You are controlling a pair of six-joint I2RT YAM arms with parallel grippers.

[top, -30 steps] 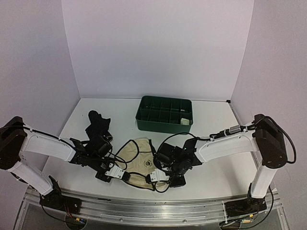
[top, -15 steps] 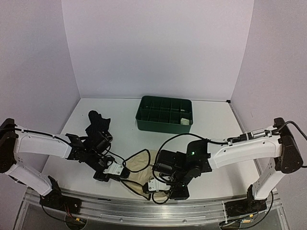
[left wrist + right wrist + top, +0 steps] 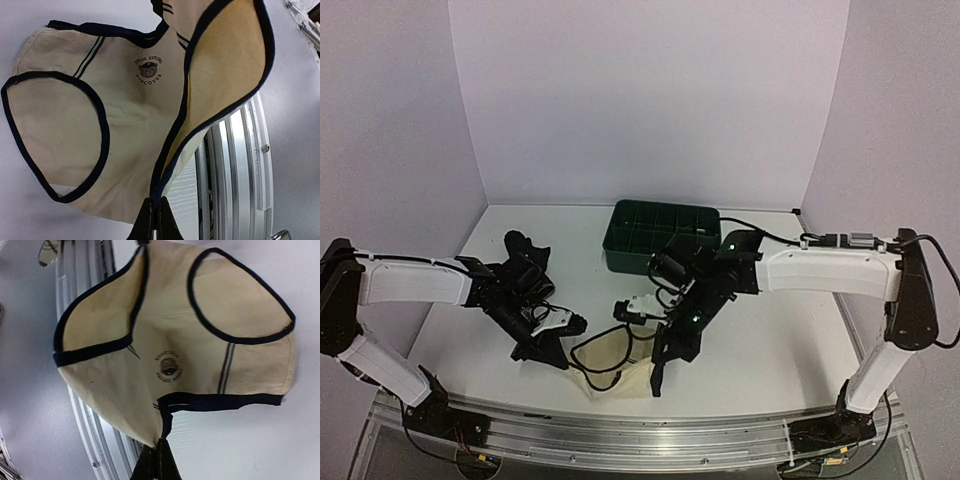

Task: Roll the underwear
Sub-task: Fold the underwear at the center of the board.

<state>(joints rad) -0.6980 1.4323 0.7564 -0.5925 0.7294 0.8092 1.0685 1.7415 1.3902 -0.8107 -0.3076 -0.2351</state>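
Left wrist view has the left jaws clenched on the black trim of the cream underwear with black edging (image 3: 125, 115), low in the picture. From that pinch a flap rises and shows its inner face. The rest, with a small bear print (image 3: 148, 69), lies flat on the white bench (image 3: 30, 20). A metal rail (image 3: 235, 165) along the bench's near edge runs just beside the cloth.

Right wrist view shows the right jaws clamped too, on the corner where the black waistband ends.

From above, this garment sits close to the near edge, about midway along it, between the left arm (image 3: 420, 285) and the right arm (image 3: 820, 270). Farther back, toward the left edge, the black underwear (image 3: 523, 252) lies crumpled just behind the left wrist. A green tray (image 3: 630, 240) stands by the far edge, with the right arm's wrist in front of it. Plain pale lilac walls (image 3: 650, 100) close the bench in on three sides.

A second ago the cream garment lay spread wide and flat. Now it is gathered narrower, and the right arm has swung up from the near edge toward the tray.
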